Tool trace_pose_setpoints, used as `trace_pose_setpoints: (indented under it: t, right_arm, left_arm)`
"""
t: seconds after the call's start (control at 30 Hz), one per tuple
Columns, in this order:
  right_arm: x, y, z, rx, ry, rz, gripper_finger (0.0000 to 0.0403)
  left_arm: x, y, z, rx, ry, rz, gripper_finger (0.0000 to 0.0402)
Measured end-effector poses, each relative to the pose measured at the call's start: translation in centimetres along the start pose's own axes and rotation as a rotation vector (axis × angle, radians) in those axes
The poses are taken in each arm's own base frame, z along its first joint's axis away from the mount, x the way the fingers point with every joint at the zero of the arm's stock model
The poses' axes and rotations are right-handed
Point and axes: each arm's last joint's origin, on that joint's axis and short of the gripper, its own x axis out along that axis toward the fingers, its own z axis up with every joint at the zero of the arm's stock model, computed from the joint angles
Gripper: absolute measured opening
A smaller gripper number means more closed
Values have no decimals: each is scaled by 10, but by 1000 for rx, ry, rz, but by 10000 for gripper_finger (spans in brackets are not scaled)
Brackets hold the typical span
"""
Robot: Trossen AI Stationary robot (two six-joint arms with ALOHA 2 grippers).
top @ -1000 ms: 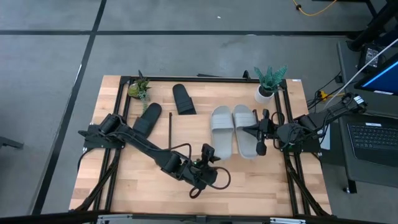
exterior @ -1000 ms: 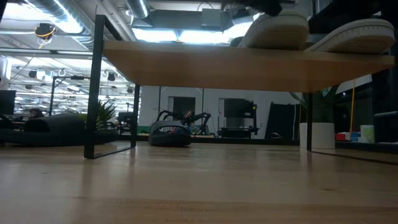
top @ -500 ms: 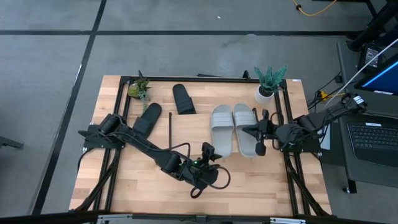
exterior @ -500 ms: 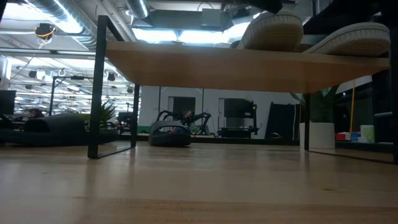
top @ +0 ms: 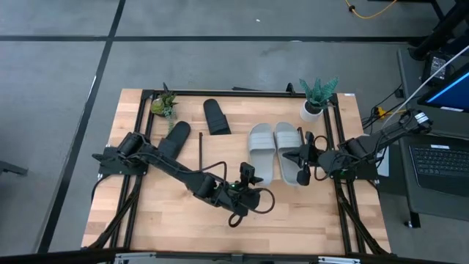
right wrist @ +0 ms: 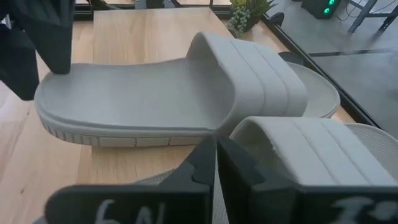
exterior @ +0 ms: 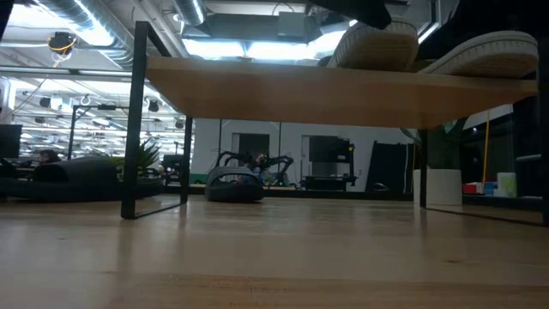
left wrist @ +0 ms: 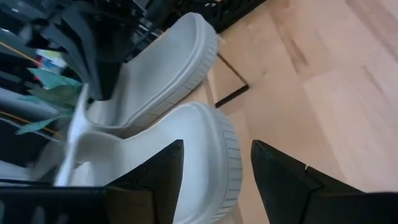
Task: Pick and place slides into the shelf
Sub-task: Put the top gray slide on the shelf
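Slides, four in all. The two matte black open-toe slides lie at the left, one (top: 173, 139) beside the left arm, the other (top: 215, 116) toward the back. Both look to be on the wooden tabletop (top: 157, 220), off the shelf, though the overhead view leaves this unsure.

- The left gripper (top: 248, 179) sits low at the heel end of the left light grey broad-strap slide (top: 261, 150). Its jaws are apart, and its wrist view shows that ribbed heel just ahead of the gap, with nothing gripped.
- The light-wood shelf board with thin black wire end frames (exterior: 326, 94) carries both grey slides. From table height their soles rest on top of it, near its right end.
- The right grey slide (top: 288, 149) touches its partner or nearly so.
- The right gripper (top: 304, 163) reaches in over the right grey slide, past its outer edge. Its jaws are together, with nothing seen between them.

Judgement: the grey pair is placed and the black pair is still to go.

To do the step well:
- Lift the left gripper clear of the grey heel before it swings, so the pair is not dragged off the board.
- Take the nearer black slide across its strap.
- Set it on the bare left part of the board, parallel to the grey ones.
- Keep the right arm clear of the left arm's path.
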Motion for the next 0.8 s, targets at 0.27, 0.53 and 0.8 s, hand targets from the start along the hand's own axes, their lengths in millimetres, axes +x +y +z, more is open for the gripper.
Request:
trace_pose_setpoints:
  t: [0.27,0.53,0.8]
  right_arm:
    - [-1,2,9,-52,-85,17,6]
    - [-2,2,13,-91,-119,21,14]
    - [-2,2,13,-94,-118,21,12]
  left_arm:
    - [8,9,-3,-81,-1,-48,155]
    - [8,8,-3,-85,-1,-49,117]
    - [8,8,-3,-85,0,-50,61]
